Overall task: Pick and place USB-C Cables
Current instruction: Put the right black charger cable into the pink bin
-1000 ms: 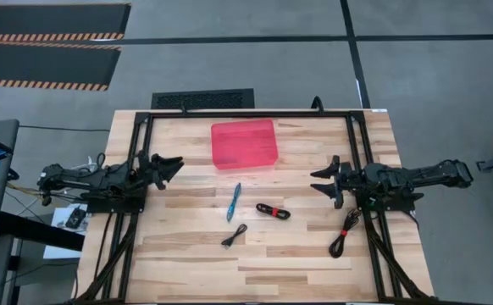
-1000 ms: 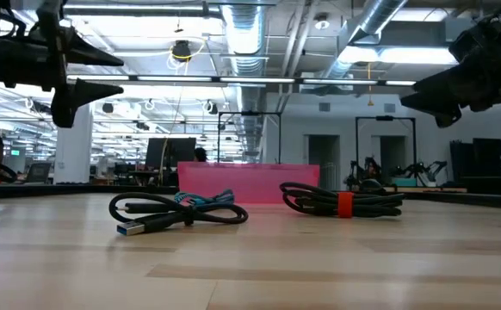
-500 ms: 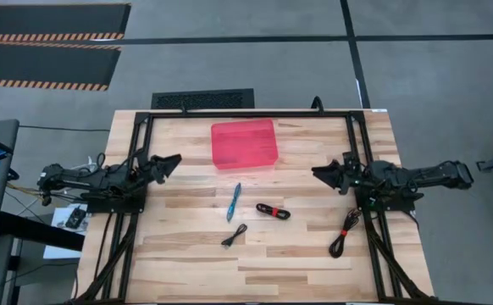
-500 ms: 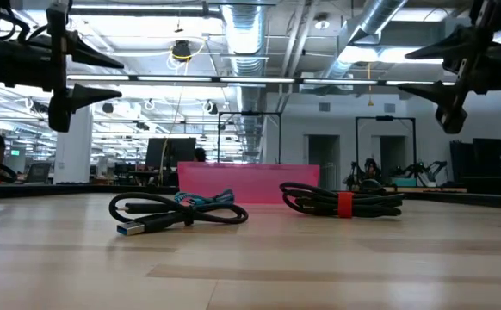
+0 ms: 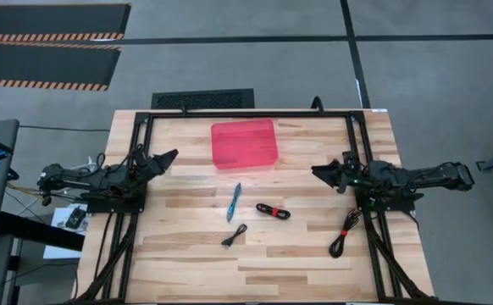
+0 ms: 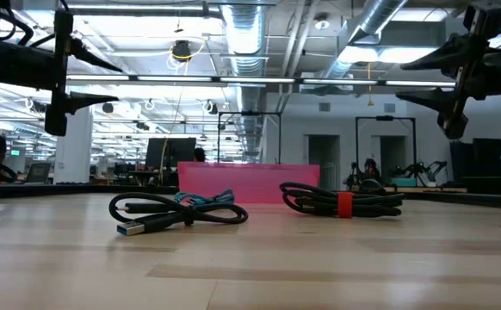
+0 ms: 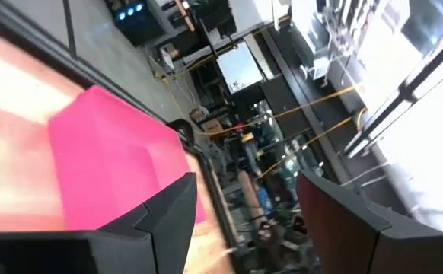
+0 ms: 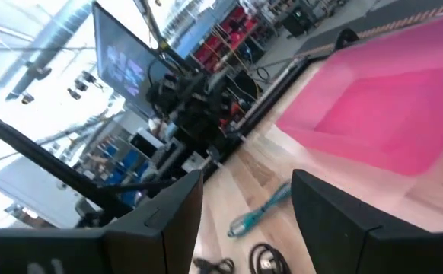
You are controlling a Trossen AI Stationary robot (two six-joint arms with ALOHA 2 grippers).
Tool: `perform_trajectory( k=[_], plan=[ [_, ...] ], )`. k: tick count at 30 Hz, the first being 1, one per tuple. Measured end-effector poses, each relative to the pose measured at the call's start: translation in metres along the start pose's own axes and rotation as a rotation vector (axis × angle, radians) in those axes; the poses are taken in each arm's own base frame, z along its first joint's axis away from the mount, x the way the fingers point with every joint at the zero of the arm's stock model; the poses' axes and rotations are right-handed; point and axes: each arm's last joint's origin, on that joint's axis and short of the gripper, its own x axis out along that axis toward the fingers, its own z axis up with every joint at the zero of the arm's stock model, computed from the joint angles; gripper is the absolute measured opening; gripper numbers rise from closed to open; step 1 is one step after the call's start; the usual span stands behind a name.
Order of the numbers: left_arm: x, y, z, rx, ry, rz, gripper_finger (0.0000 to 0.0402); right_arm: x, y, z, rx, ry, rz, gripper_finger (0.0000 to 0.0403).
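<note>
Four cables, all loose on the desk [image 5: 314,254], none in the tray. In the high view the blue cable [image 5: 234,202] lies just below the picture's centre, the red-and-black cable [image 5: 273,211] just right of it, a black cable [image 5: 235,235] a little lower, and a second black cable [image 5: 343,235] off at lower right, under my right arm's frame. The red tray [image 5: 244,143] sits above them at upper centre, and I see nothing inside it.

My read: nothing is placed yet and I'm holding nothing. All four picks are still to do, assuming the tray is where they go.

My left hand [image 5: 169,156] hangs at the left of the frame, pointing in toward the tray, its fingers spread apart and empty; its wrist view shows the pink tray off to the left and only the room beyond between the two dark fingers. My right hand [image 5: 318,171] hangs at the right, facing left, fingers parted too, nothing between them. Its wrist view takes in the tray and the blue cable beyond the fingers.

Both hands are well above the desk in the low view, well apart from every cable.
</note>
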Motion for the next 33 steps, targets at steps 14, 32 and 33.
perform_trajectory(
  k=[14,32,33],
  plan=[
    [-0.016,-0.09,0.05,-0.124,-0.093,-0.56,0.0214,-0.013,0.098,0.096,-0.337,-0.29,0.158,0.0226],
    [0.025,-0.211,0.053,0.315,0.377,-0.121,0.0214,0.061,0.164,0.127,-0.258,0.67,-0.896,0.0226],
    [0.025,-0.214,0.053,0.321,0.383,-0.111,0.0214,0.063,0.161,0.121,-0.188,0.71,-0.972,0.0226]
  ],
)
